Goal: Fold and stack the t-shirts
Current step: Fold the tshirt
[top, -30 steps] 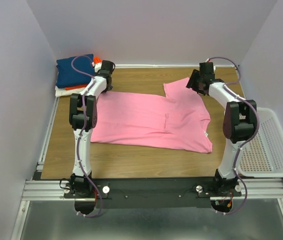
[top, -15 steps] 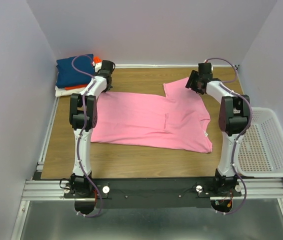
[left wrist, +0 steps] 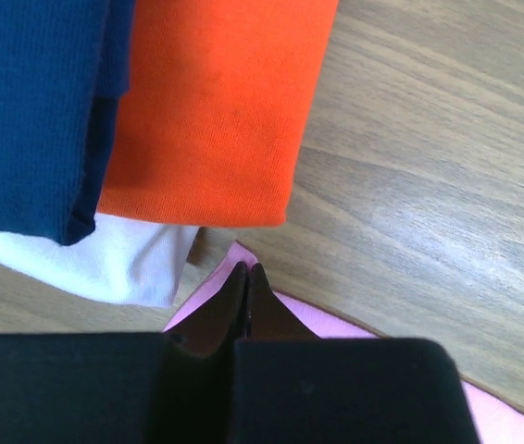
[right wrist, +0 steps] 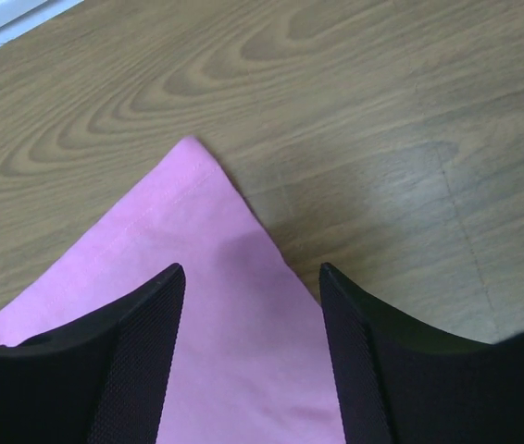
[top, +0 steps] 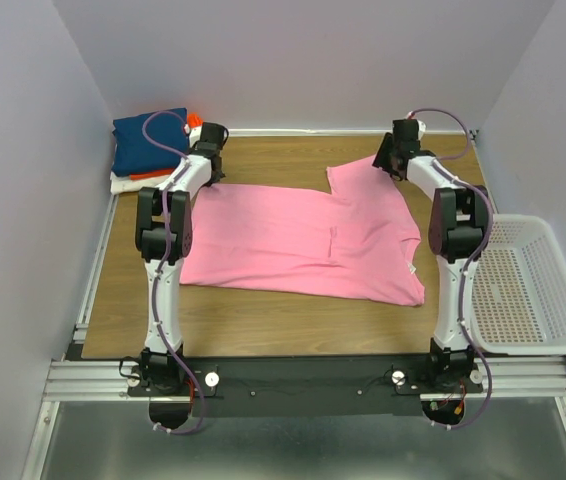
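A large pink t-shirt [top: 303, 240] lies spread flat across the wooden table. My left gripper [top: 210, 170] is at its far left corner, and in the left wrist view its fingers [left wrist: 246, 270] are shut on the pink corner [left wrist: 318, 317]. My right gripper [top: 391, 155] hovers over the shirt's far right corner [right wrist: 234, 305], open [right wrist: 252, 268], one finger on each side of the cloth. Folded t-shirts are stacked at the back left [top: 148, 145]: navy blue [left wrist: 31, 111] on top, then orange [left wrist: 216, 111] and white [left wrist: 105, 264].
A white mesh basket [top: 533, 300] sits off the table's right edge. Walls close in the table at the back and both sides. The folded stack lies just beyond my left gripper. Bare wood [top: 293, 310] runs along the near side of the shirt.
My left gripper has shut on the shirt's far left corner. The right gripper has moved farther back over the far right corner and stays open.
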You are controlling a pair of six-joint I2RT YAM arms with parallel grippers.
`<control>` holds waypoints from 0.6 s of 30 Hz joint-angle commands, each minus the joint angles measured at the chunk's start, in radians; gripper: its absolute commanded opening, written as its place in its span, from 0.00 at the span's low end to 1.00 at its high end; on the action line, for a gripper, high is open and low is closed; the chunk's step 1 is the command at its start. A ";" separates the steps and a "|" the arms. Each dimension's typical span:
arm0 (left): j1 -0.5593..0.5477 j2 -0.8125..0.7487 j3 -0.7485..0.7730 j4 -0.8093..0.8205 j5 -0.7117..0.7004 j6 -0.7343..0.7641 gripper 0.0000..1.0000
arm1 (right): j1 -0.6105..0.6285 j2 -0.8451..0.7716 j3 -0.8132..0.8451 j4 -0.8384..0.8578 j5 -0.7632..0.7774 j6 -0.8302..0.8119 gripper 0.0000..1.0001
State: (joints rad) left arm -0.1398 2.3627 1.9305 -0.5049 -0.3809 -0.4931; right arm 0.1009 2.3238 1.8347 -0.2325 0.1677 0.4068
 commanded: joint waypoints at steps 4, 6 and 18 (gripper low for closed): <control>-0.007 -0.040 -0.031 0.023 0.046 0.016 0.00 | -0.003 0.098 0.061 -0.001 0.027 -0.013 0.60; -0.007 -0.046 -0.042 0.031 0.053 0.018 0.00 | -0.001 0.108 0.064 -0.007 0.026 -0.010 0.58; -0.009 -0.066 -0.053 0.051 0.068 0.025 0.00 | 0.033 0.121 0.057 -0.042 0.013 0.021 0.30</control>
State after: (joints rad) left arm -0.1444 2.3463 1.8992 -0.4652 -0.3386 -0.4778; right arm 0.1097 2.4012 1.8935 -0.2249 0.1806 0.4072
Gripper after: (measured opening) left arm 0.007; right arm 0.354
